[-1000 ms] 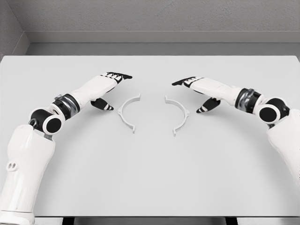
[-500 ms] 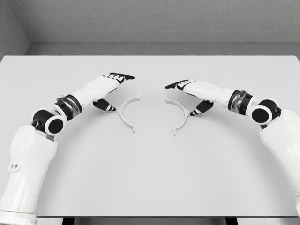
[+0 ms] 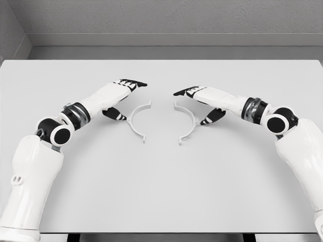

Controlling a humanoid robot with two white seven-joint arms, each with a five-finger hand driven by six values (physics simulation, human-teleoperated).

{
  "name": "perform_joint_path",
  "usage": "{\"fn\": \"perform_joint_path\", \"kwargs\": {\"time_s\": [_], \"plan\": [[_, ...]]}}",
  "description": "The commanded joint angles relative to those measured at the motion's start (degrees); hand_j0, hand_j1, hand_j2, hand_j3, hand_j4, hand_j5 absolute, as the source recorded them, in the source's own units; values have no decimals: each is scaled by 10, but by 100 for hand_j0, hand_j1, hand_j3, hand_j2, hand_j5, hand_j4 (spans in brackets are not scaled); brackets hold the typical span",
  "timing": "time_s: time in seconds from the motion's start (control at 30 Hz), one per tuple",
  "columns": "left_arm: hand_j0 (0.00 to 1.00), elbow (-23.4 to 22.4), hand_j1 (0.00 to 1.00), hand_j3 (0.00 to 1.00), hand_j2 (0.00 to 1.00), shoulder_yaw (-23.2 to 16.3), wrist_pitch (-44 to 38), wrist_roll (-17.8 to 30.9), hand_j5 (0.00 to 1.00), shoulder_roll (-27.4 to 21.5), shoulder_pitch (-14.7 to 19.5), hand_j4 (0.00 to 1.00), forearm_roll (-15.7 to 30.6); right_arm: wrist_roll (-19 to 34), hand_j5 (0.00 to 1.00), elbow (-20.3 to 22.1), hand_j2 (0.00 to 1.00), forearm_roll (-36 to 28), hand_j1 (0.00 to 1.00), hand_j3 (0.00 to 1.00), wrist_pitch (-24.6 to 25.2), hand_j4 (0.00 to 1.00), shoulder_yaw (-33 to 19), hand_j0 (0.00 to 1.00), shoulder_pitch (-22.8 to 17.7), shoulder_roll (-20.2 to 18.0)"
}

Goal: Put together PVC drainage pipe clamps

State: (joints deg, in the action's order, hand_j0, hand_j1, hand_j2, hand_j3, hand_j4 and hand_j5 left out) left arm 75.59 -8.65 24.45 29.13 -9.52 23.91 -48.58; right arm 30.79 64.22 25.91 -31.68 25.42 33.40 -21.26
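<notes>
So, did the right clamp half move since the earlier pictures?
Yes. The right clamp half slid left, toward the left clamp half, which stayed put; the right hand pushes it.

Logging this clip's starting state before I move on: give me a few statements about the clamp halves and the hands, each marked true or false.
1. Two white clamp halves lie flat on the table, the left clamp half and the right clamp half. True.
2. The two halves are already joined into a ring. False: a gap separates them, with their open sides facing each other.
3. The left hand has lifted its half off the table. False: its fingers are spread beside the half and hold nothing.
4. The right hand is at the outer side of the right clamp half, fingers open. True.
5. A pipe lies between the halves. False: only bare table shows there.
</notes>
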Motion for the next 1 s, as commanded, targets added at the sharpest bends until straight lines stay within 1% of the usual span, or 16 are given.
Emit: {"fn": "perform_joint_path", "kwargs": {"time_s": [0.0, 0.1, 0.37, 0.5, 0.53, 0.6, 0.7, 0.97], "plan": [[100, 0, 100, 100, 100, -1, -1, 0, 100, 2, 0, 100, 3, 0, 100, 1, 100, -4, 100, 100, 1, 100, 0, 100, 0, 0], [100, 0, 100, 100, 100, -1, -1, 0, 100, 3, 0, 100, 3, 1, 100, 1, 100, -4, 100, 100, 1, 100, 0, 100, 0, 7], [100, 1, 100, 100, 100, -2, -1, 0, 100, 7, 0, 100, 3, 1, 100, 1, 100, -4, 100, 100, 1, 100, 0, 100, 0, 7], [100, 2, 100, 100, 100, -2, 0, 0, 100, 12, -2, 100, 3, 0, 100, -6, 100, -4, 100, 100, 1, 100, -5, 100, 2, 0], [100, 2, 100, 100, 100, -8, 0, 0, 100, 12, -2, 100, 3, 0, 100, -8, 100, -4, 100, 100, 1, 100, -6, 100, 3, -3], [100, 2, 100, 100, 100, -8, -1, 0, 100, 13, -3, 100, 3, 0, 100, -17, 100, -4, 100, 100, 1, 100, -6, 100, 11, -7], [100, 1, 100, 100, 100, -8, -1, 0, 100, 15, -2, 100, 3, -1, 100, -18, 100, -3, 100, 100, 1, 100, -6, 100, 14, -16], [100, -7, 100, 100, 100, -1, -1, 0, 100, 11, 4, 100, 3, -2, 100, -20, 100, -3, 100, 100, 2, 100, -9, 100, 17, -19]]}}
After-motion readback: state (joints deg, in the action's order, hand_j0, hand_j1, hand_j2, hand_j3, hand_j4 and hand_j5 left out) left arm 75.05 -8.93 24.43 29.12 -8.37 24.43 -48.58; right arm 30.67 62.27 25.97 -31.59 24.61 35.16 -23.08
